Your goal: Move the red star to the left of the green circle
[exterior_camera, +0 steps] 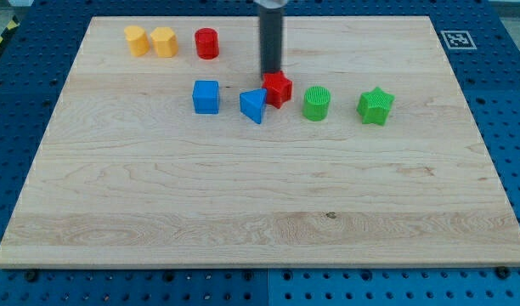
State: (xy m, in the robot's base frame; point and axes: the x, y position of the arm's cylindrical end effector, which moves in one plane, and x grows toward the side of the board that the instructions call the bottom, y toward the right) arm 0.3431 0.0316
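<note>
The rod is coming down from the far edge of the view, and my tip (271, 75) is sitting right at the far-left shoulder of the red star (279, 88), touching it or as good as touching it. There is no pincer on this arm at all, only the straight dark rod, so there is nothing to call wide, narrow or holding.

The red star is lying just left of the green circle (316, 103), with a narrow strip of bare wood between them. On its other side the blue triangle (253, 105) is pressing against it or sitting just beside it; I cannot tell which. Judging by how things are lying, the task is looking nearly done or done: the star is already on the circle's left, roughly level with it, perhaps a touch farther back. What may be remaining is a small nudge to line it up, and then lifting away without knocking it.

Elsewhere, 1 blue cube (206, 96) is sitting left of the triangle, 1 green star (375, 105) is resting to the right of the circle, and along the far side 2 yellow blocks (150, 41) are standing side by side with 1 red cylinder (207, 42) just right of them.

As for writing, I am seeing none I can read. The only marking is a black-and-white square tag (455, 39) at the far-right corner of the wooden board (243, 204).
</note>
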